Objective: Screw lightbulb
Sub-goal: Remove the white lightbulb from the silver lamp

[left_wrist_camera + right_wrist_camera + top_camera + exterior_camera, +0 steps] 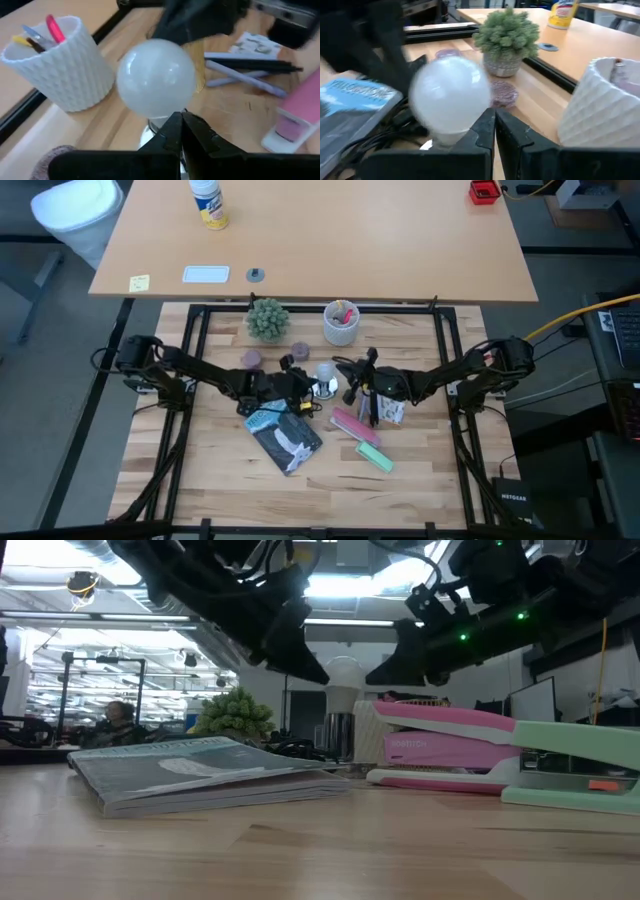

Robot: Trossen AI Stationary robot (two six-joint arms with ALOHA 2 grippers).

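The lightbulb [325, 372] is round, glossy and white. It stands upright, neck down, on a socket [340, 732] at the table's middle. It shows in the low view [345, 673], the left wrist view [157, 77] and the right wrist view [450, 95]. My left gripper [180, 125] is shut just left of the bulb, its tips low by the neck. My right gripper [494, 122] is shut just right of the bulb, its tips also beside the neck. In the high view the left gripper [303, 385] and the right gripper [349, 387] flank the bulb. My left gripper's shut fingertips [175, 120] stand at the underside of the bulb near its neck [159, 122], coming slanted downward from the table's left; I cannot tell whether they touch it. My right gripper's shut fingertips [487, 120] stand beside the bulb's neck [445, 137], coming level from the table's right; I cannot tell whether they touch it.
A white cup with pink items [341, 322] and a small plant [267, 318] stand behind the bulb. A book [284, 438], a pink stapler [353, 425] and a green stapler [375, 457] lie in front of it. Purple discs [251, 358] lie at the left.
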